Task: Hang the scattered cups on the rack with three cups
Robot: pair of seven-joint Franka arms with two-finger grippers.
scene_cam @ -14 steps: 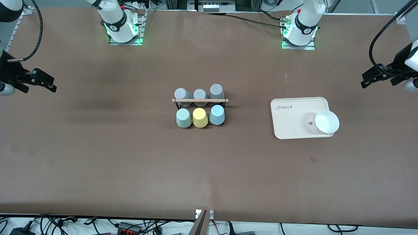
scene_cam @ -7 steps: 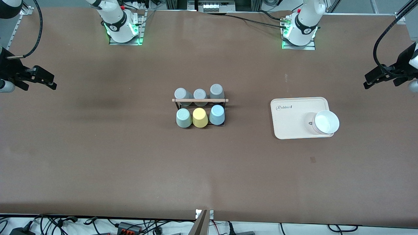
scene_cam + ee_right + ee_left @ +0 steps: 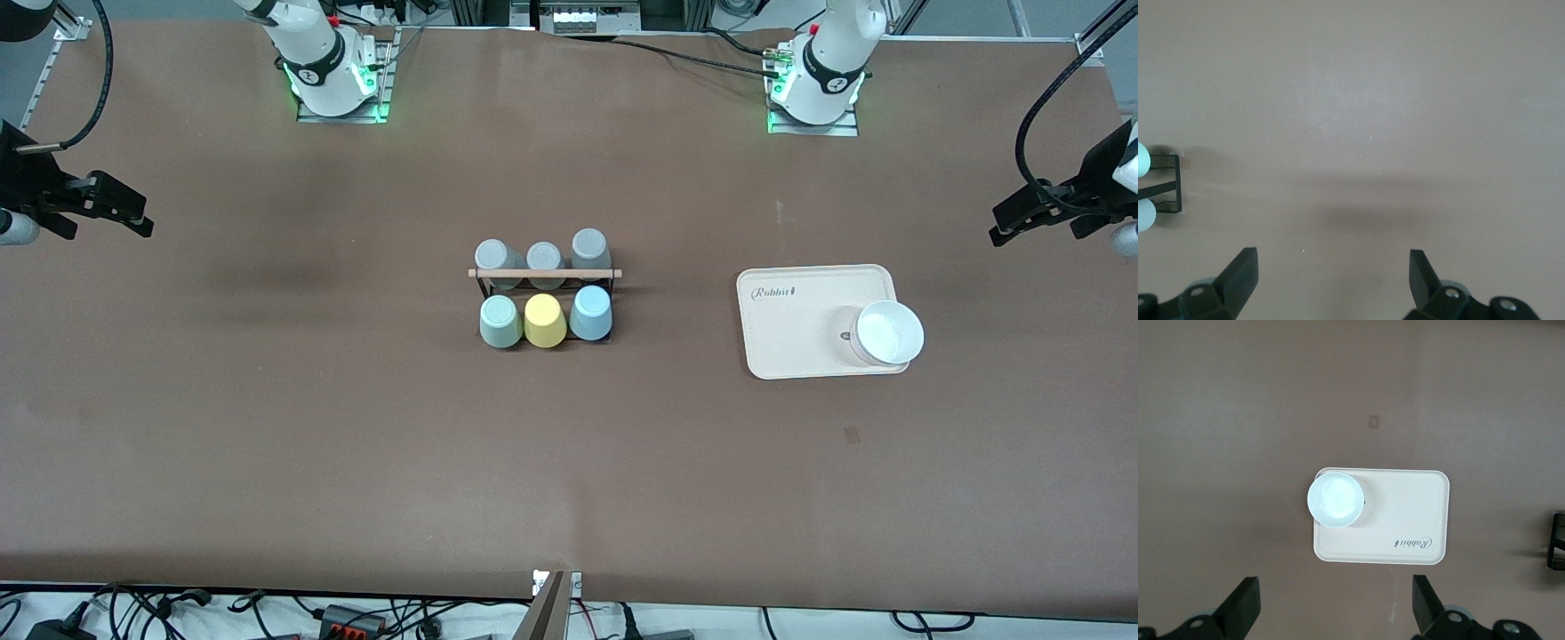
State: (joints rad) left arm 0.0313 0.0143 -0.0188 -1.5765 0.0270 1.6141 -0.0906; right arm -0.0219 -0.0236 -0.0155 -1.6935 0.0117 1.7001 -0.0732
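Note:
The black wire rack [image 3: 544, 286] with a wooden rod [image 3: 544, 273] stands mid-table. The mint green cup [image 3: 500, 321] and the light blue cup [image 3: 590, 313] sit upside down on its nearer row of pegs, either side of a yellow cup [image 3: 545, 320]. Three grey cups [image 3: 544, 258] fill the farther row. My right gripper [image 3: 133, 218] is open and empty over the right arm's end of the table; it also shows in the right wrist view [image 3: 1331, 283]. My left gripper [image 3: 1009, 220] is open and empty over the left arm's end; it also shows in the left wrist view [image 3: 1335, 613].
A cream tray [image 3: 800, 311] lies between the rack and the left arm's end, with a white bowl [image 3: 887, 333] on its corner. The left wrist view shows the tray [image 3: 1405, 520] and the bowl [image 3: 1335, 499]. The right wrist view shows the rack's end [image 3: 1168, 183].
Both grippers have barely moved. The cups, rack, tray and bowl have not moved.

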